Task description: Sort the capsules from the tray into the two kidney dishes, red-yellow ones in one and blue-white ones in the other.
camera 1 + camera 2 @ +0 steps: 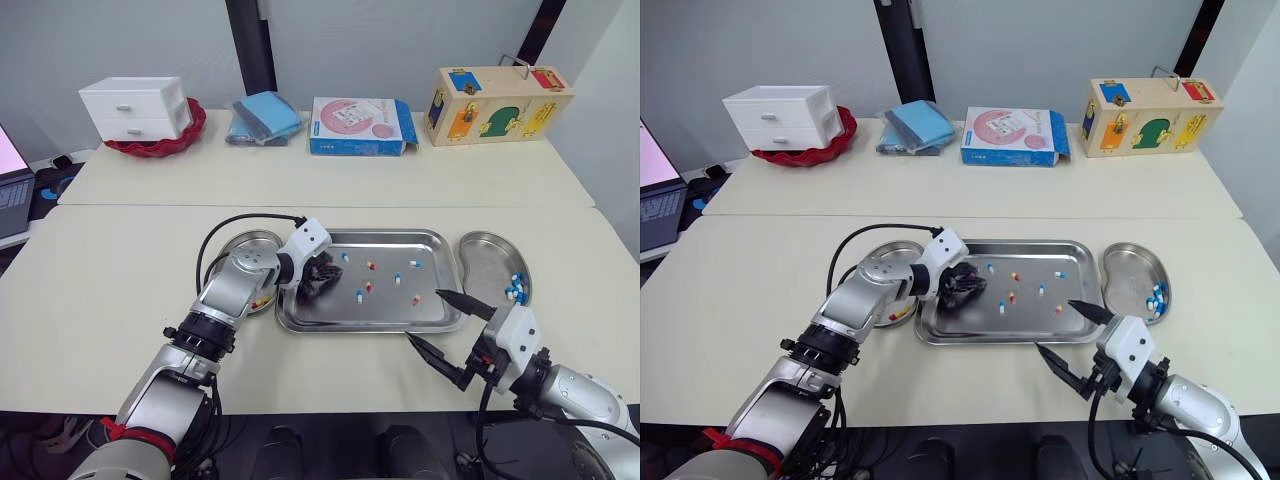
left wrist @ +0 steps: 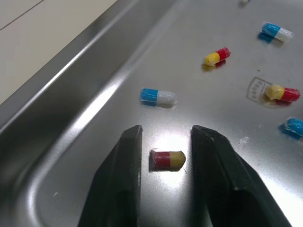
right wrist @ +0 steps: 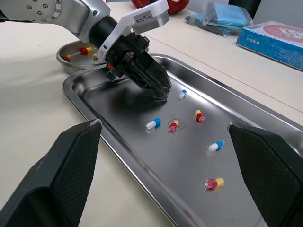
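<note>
A steel tray in the middle of the near table holds several loose capsules, red-yellow and blue-white. My left gripper is down in the tray's left part. It is open, and its fingers straddle a red-yellow capsule that lies on the tray floor. A blue-white capsule lies just beyond it. The left kidney dish holds red-yellow capsules. The right kidney dish holds blue-white capsules. My right gripper hovers open and empty at the tray's near right corner.
On the far table stand a white drawer box in a red bowl, folded blue cloths, a blue-and-pink carton and a wooden toy box. A laptop sits at the far left. A black cable loops over my left arm.
</note>
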